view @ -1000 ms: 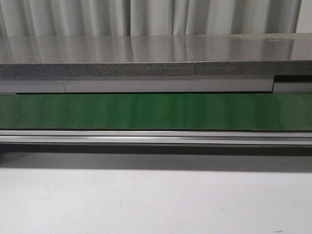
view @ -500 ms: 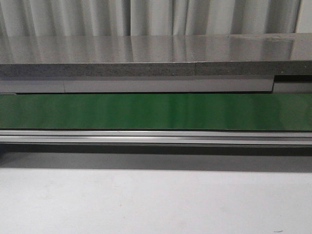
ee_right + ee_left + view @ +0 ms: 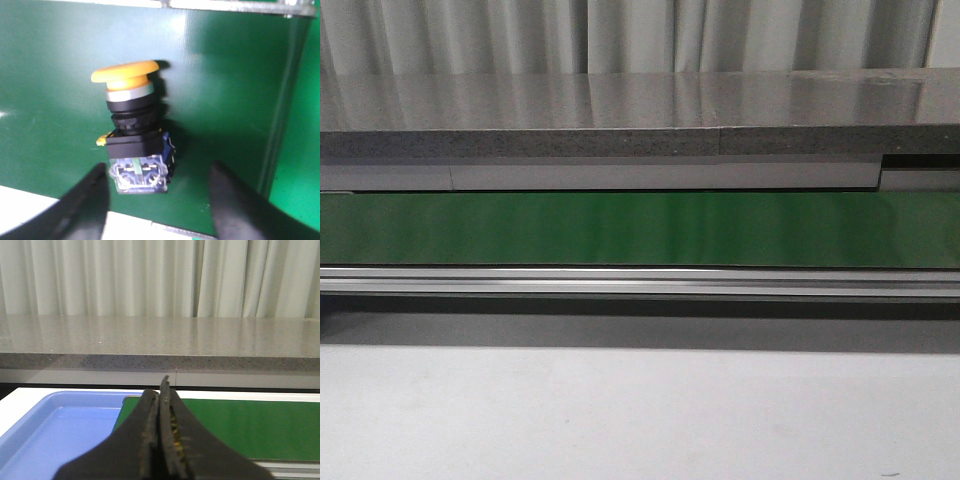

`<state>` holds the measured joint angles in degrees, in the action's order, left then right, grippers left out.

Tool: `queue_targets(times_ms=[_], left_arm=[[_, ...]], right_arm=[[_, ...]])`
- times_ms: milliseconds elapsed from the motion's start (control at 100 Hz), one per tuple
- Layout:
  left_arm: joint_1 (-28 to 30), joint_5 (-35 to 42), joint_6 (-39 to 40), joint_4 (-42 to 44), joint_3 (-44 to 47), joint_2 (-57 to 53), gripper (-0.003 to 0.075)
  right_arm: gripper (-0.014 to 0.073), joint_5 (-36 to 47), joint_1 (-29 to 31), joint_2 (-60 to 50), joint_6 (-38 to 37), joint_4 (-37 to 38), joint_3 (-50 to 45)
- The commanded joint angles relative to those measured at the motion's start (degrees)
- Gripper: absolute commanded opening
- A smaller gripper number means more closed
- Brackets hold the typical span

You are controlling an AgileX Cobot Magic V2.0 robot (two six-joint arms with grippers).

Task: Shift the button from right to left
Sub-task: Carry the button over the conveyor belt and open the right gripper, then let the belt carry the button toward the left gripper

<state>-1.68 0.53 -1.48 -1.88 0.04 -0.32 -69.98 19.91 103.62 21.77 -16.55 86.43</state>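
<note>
Showing the approach step of the transfer: the right gripper (image 3: 157, 197) is standing with its two dark fingers (image 3: 82, 202) spread wide apart, and the button (image 3: 134, 127) is lying on the green belt (image 3: 50, 75) in the gap ahead of them, touching neither finger. The button is resting on its side in the right wrist view, its yellow mushroom head (image 3: 125, 71) pointing away from the fingertips and its dark contact body with the clear terminal block (image 3: 139, 175) lying nearest them, close to the belt's pale edge. The left gripper (image 3: 161, 405) is pointing over the belt with its fingers pressed together and holding nothing; just beside it, at the belt's end, a blue tray (image 3: 60, 425) is sitting, which is likely the destination on the left. The front view is showing only the belt (image 3: 640, 228), the grey counter (image 3: 640, 110) behind it and the white table (image 3: 640, 420) before it; neither arm nor the button is appearing there.

Judged from this layout, nothing has been grasped yet, so the task is at its very beginning. The next move is calling for the right gripper to advance until the blocky body is lying squarely between the pads, then to close on its flat sides rather than on the rounded head, which could slip or roll.
</note>
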Motion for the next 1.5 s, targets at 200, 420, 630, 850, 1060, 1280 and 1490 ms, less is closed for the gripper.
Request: queue_targets(times_ms=[200, 420, 630, 850, 1060, 1280, 1490], left_arm=[[0.1, 4.6, 0.5, -0.1, 2.5, -1.8, -0.0020], [0.1, 4.6, 0.5, -0.1, 2.5, -1.8, -0.0020], [0.1, 4.6, 0.5, -0.1, 2.5, -1.8, -0.0020], [0.1, 4.6, 0.5, -0.1, 2.5, -1.8, -0.0020], [0.1, 4.6, 0.5, -0.1, 2.5, -1.8, -0.0020], [0.1, 4.6, 0.5, -0.1, 2.5, -1.8, -0.0020], [0.1, 4.6, 0.5, -0.1, 2.5, -1.8, -0.0020]], right_arm=[[-0.0063, -3.4, 0.2, -11.3, -0.1, -4.2, 1.3], [-0.0059, 3.1, 0.1, -20.1, 0.0, -11.7, -3.8], [-0.0059, 19.5, -1.6, -34.0, 0.2, -13.4, -16.9], [-0.0059, 32.7, -9.1, -45.2, 1.1, -12.8, -29.2], [-0.0059, 42.4, -15.6, -52.4, 1.1, -12.5, -36.9], [-0.0059, 50.4, -16.7, -60.5, 1.1, -11.7, -44.7], [-0.0059, 57.4, -16.7, -70.6, 1.1, -11.6, -54.2]])
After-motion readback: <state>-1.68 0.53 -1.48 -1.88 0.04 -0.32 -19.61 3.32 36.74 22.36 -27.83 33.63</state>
